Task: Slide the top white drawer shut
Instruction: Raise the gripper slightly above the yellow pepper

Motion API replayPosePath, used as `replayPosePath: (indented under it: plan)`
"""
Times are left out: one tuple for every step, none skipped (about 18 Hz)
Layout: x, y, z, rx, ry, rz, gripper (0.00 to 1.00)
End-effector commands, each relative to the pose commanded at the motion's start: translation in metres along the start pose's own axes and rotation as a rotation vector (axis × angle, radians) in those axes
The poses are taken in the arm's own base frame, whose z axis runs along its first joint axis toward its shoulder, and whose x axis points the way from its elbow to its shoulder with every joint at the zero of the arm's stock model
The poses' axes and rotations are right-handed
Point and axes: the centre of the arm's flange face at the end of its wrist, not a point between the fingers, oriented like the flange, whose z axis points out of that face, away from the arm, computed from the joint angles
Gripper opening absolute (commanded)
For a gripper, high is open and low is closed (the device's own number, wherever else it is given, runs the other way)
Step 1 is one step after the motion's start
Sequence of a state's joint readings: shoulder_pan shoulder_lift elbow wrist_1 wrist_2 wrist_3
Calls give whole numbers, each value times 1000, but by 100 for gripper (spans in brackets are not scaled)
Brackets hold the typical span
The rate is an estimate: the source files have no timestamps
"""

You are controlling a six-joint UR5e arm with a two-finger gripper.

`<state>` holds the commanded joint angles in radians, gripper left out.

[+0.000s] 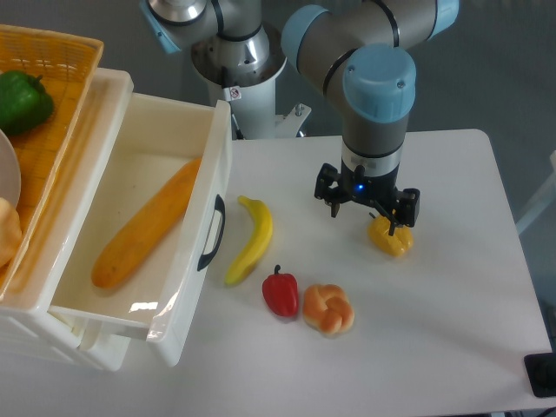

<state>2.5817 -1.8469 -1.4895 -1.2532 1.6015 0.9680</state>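
Observation:
The top white drawer (219,165) stands pulled far out of the white cabinet at the left. Its black curved handle (211,233) faces the table's middle. A long orange vegetable (143,228) lies diagonally inside it. My gripper (368,205) hangs over the table to the right of the drawer, well apart from the handle. It points down with its jaws spread open and nothing held between them. A yellow pepper (391,239) lies just under its right finger.
A banana (252,239) lies close beside the drawer front, with a red pepper (280,294) and a bread roll (328,309) near it. On the cabinet top, a wicker basket (52,43) holds a green pepper (22,100).

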Motion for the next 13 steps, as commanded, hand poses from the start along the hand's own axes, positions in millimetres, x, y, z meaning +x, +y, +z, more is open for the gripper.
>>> replayPosePath:
  plan:
    - [0, 0, 2, -2, 0, 2, 100]
    - [-1, 0, 2, -3, 0, 2, 100]
    - [-1, -2, 2, -3, 0, -1, 100]
    - [-2, -1, 1, -1, -1, -3, 100]
    - [-1, -2, 2, -2, 0, -3, 100]
    - [1, -1, 5, -7, 6, -1, 100]
    - [3, 0, 10, -16, 13, -4, 100]
    - [6, 1, 15, -25, 20, -19, 100]
    - [9, 3, 19, -27, 27, -45, 100]
    - [9, 3, 20, -27, 29, -68, 100]
    - [10, 1, 21, -27, 27, -84, 100]
    - [11, 0, 24, -27, 27, -109, 100]
    - [12, -1, 23, -22, 25, -122, 100]
